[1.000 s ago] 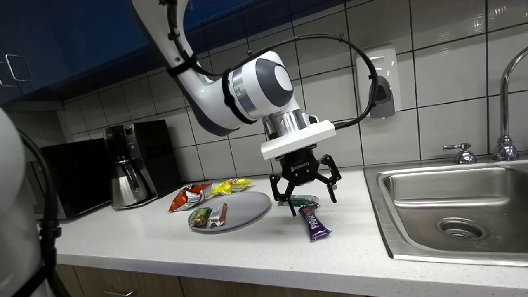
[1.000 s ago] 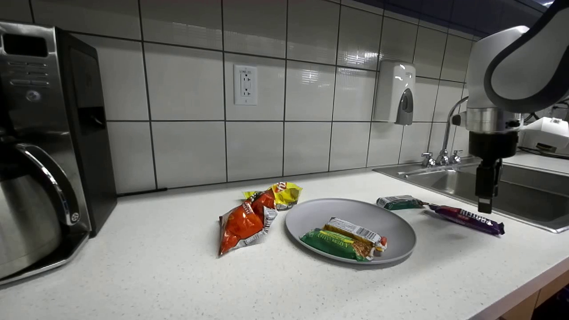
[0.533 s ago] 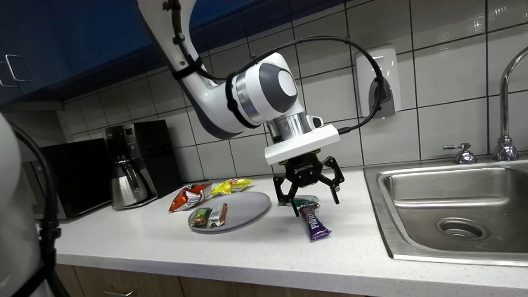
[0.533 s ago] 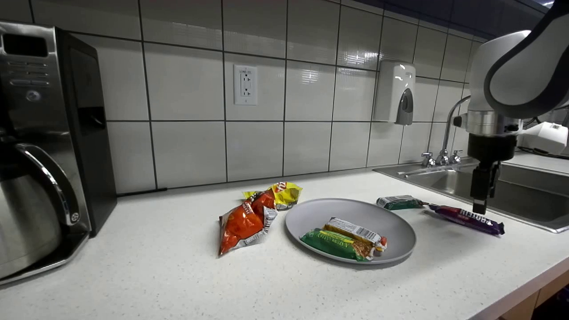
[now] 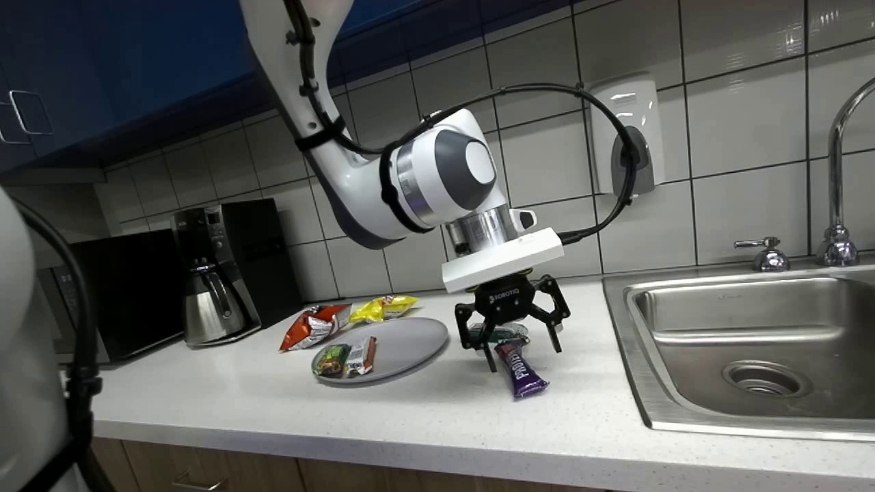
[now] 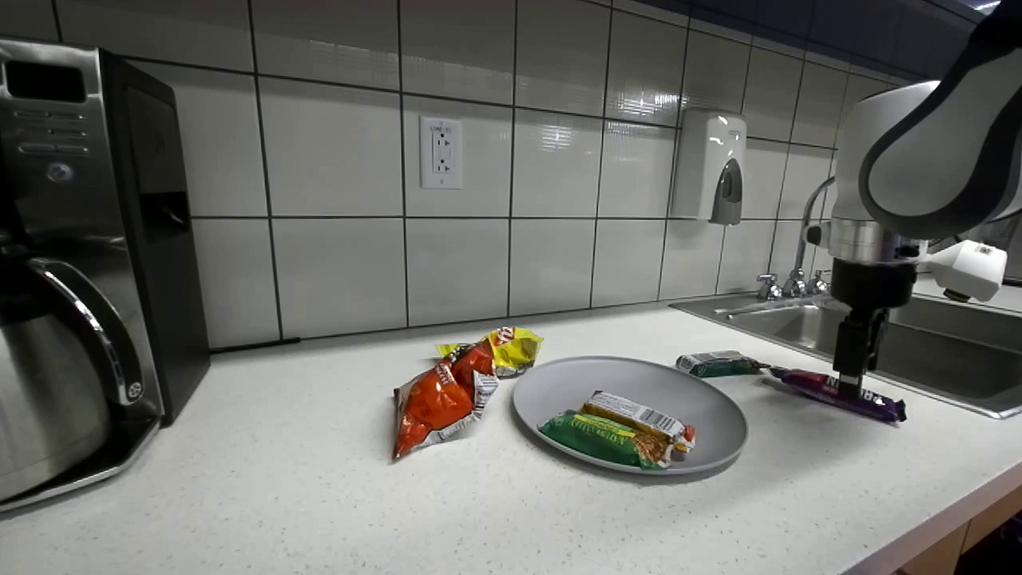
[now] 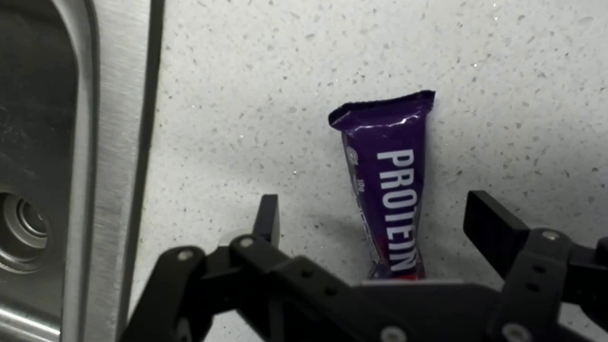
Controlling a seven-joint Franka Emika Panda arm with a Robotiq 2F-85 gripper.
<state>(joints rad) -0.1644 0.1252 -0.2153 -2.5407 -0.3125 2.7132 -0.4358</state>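
Though on either side of the purple protein bar [image 7: 392, 185], fingers [image 7: 491, 230] wide apart and clear of it

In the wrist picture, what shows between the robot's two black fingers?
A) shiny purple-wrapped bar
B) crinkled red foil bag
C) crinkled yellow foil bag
A: in the wrist view, a gap shows on each side of the shiny purple-wrapped bar, within the open black gripper.

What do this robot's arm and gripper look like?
The arm is white and rounded, with dark grey panels and silver bands. Black straps circle it, and a black cable loops out. Below a white bar, the gripper is black, with angular, jointed fingers and white "ROBOTIQ" lettering.
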